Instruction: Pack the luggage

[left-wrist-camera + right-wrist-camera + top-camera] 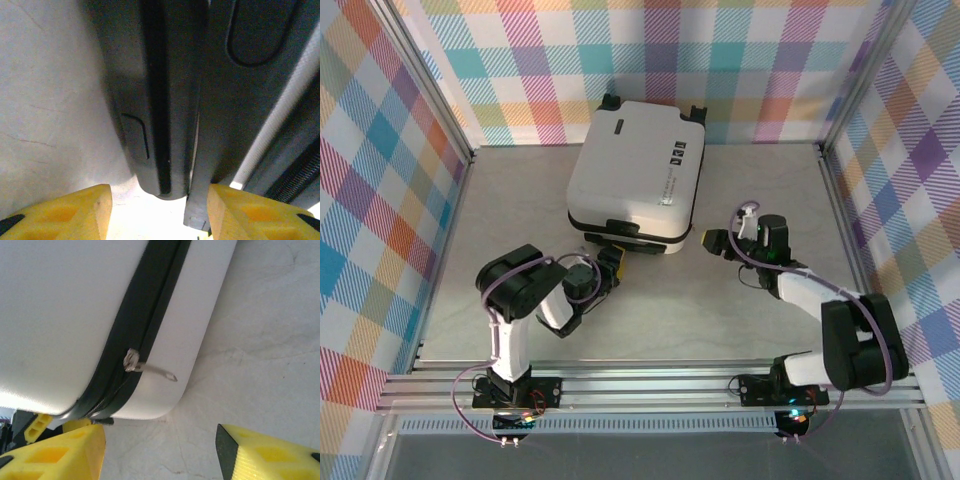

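One luggage (635,170) lying flat mid-tabletop (520,220), lid lowered; left jaws gaping empty, nosing its near edge, probably bracing; right jaws gaping too, aiming at zipper pull (150,369), likely readying zip-up.

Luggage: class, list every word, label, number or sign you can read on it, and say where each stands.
Small black marks on the white shell of the luggage, along one edge: too small to read.
Nothing else here carries readable text.
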`<state>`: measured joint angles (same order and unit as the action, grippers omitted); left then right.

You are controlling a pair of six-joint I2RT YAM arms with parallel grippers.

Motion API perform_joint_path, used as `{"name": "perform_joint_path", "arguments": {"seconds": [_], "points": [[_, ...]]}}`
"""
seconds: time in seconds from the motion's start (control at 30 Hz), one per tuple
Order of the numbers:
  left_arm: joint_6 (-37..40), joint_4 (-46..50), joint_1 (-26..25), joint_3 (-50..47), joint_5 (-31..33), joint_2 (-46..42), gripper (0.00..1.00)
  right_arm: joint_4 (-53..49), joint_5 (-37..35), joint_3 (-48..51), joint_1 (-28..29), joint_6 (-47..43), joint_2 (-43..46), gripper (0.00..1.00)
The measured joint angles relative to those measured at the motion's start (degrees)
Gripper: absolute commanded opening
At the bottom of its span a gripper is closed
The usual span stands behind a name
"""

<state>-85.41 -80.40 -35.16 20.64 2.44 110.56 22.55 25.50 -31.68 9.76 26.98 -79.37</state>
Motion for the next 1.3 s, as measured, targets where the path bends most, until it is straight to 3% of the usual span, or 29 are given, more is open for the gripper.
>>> {"name": "perform_joint_path", "arguments": {"seconds": [0.2, 0.43, 0.83, 1.3], "points": [[5.5, 25.4, -1.8, 1.3, 2.0, -14.4, 0.54, 4.0, 5.1, -2.3, -1.1, 1.3, -8.3, 0.37], [13.0, 47.3, -2.4, 6.3, 5.2, -28.2, 0.55, 9.9, 9.1, -3.6, -1.1, 1.3, -14.7, 0.38], [21.8, 67.5, -2.5, 11.1, 7.8, -38.5, 0.56, 13.8, 11.9, -6.0, -1.1, 1.1, -19.4, 0.41], [27.3, 81.0, -2.5, 13.5, 12.0, -49.0, 0.6, 13.8, 12.7, -7.1, 0.6, 0.6, -21.6, 0.43]]}}
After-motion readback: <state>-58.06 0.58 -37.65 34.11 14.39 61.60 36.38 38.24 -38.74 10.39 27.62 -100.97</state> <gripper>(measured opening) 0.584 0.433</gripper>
